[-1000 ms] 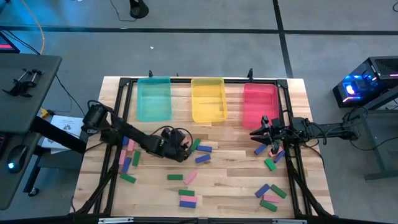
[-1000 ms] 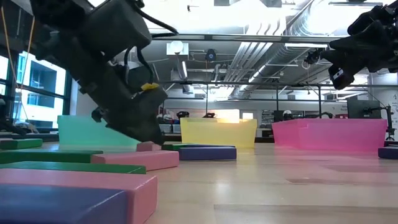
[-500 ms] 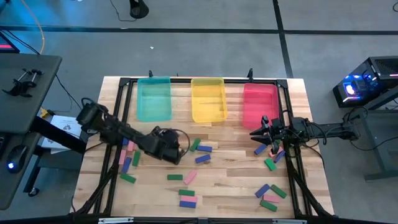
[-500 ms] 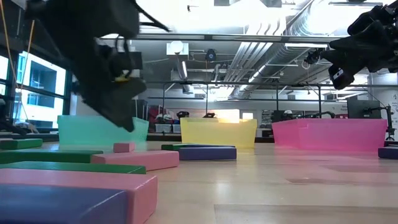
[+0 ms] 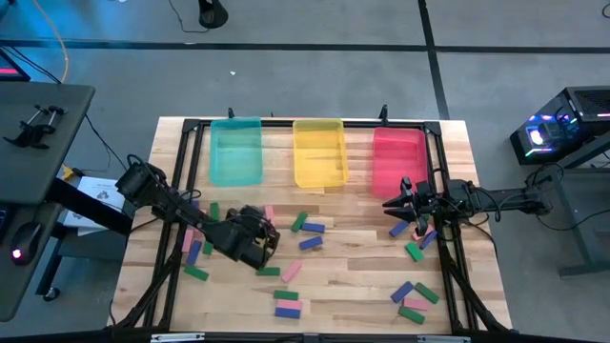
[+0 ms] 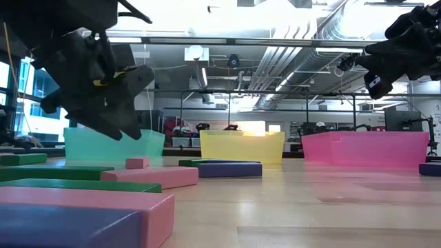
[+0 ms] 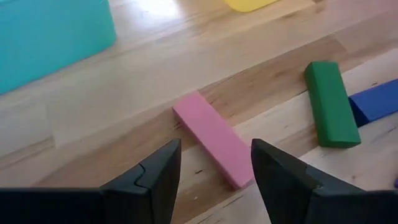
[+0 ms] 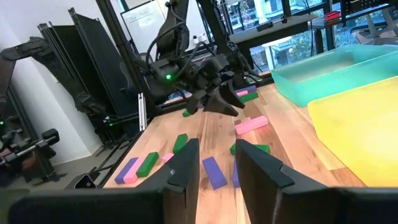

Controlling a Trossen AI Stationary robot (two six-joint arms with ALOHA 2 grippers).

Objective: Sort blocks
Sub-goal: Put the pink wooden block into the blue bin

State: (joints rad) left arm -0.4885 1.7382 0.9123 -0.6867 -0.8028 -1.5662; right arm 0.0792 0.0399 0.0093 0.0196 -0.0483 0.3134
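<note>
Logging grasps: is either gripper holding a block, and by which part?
Nothing is held. The left gripper is open above a pink block; the right gripper is open too.

Bare surface (image 5: 362,257) lies open across the middle, between the left and right block clusters. The 3 trays, teal (image 5: 234,152), yellow (image 5: 318,152) and red (image 5: 398,157), wall off the far edge. The left end effector (image 5: 262,250), fingers spread, hangs over a pink block (image 7: 214,138) with clear wood on both sides.

Surface: wooden table (image 5: 362,286)
Trays: teal tray (image 5: 234,151), yellow tray (image 5: 318,152), red tray (image 5: 399,157)
Scattered: pink, green, blue blocks (image 5: 298,242)
</note>
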